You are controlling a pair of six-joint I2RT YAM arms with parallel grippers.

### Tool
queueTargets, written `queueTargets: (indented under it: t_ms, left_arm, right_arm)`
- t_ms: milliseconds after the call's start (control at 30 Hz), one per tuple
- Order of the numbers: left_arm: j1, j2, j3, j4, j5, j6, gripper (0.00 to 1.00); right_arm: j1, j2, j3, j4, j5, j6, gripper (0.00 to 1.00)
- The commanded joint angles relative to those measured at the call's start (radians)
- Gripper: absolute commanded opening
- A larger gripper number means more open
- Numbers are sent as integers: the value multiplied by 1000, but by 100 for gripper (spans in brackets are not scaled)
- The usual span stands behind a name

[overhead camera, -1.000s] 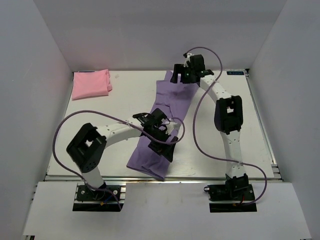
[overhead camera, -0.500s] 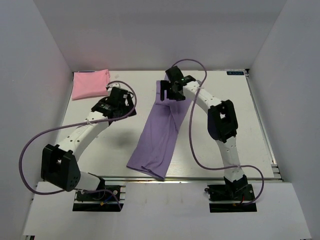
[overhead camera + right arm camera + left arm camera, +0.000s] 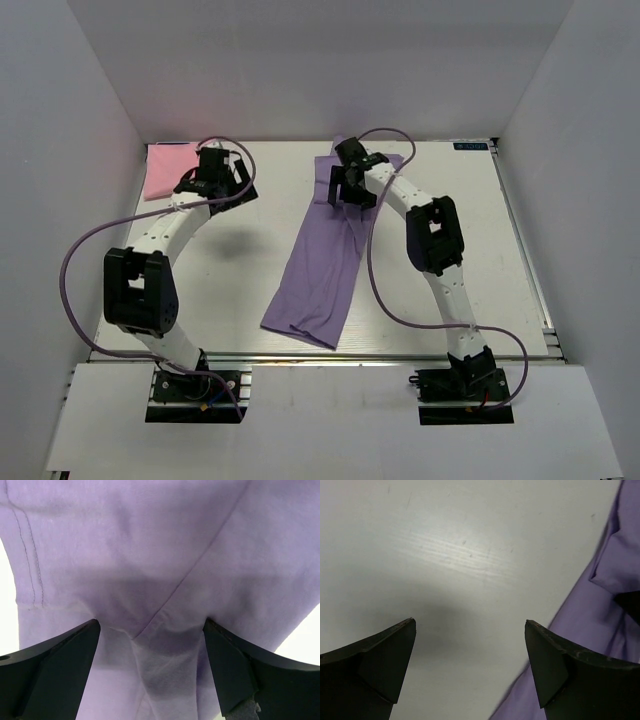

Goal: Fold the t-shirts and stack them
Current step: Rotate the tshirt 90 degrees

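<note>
Left gripper wide beside pink shirt, worktop's far-left corner; right gripper wide over purple shirt's far end.

From above, the left pincer blocks our view of the right edge of the pink t-shirt, and the right pincer covers the far end of the lavender t-shirt. On the left wrist view, that shirt runs off the right edge, and a dark shape there is cut off, so we can't name it. On the right wrist view, lavender cloth spills past the frame.
</note>
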State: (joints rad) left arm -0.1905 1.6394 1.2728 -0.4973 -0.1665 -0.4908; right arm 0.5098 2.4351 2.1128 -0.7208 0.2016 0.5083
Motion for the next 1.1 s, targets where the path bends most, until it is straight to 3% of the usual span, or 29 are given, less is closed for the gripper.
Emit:
queueTargets:
  t_ms: [0, 133, 300, 433, 533, 700, 833, 933, 1067]
  left_arm:
    - [34, 13, 74, 72, 149, 67, 100]
    - [45, 56, 131, 83, 212, 119, 100]
    - [45, 129, 160, 92, 363, 195, 100]
    - [45, 102, 148, 124, 423, 234, 100]
    - [23, 68, 113, 137, 412, 235, 100]
    - [13, 25, 47, 172, 516, 209, 100]
    - [-24, 16, -64, 224, 636, 140, 100]
    - [-91, -39, -150, 190, 582, 118, 100]
    - [-205, -125, -315, 223, 587, 78, 100]
  right_arm:
    - [-101, 140, 54, -42, -10, 1, 90]
    - [-171, 186, 174, 3, -79, -72, 90]
    - [-195, 131, 217, 158, -125, -307, 90]
    - [-188, -40, 187, 195, -179, -384, 90]
    - [-171, -166, 28, 248, -223, -387, 90]
    - [-151, -416, -175, 234, -355, -387, 90]
    - [-110, -707, -631, 357, -347, -317, 90]
    - [-82, -857, -906, 412, -358, -252, 90]
    - [-60, -1010, -1143, 342, -404, -182, 90]
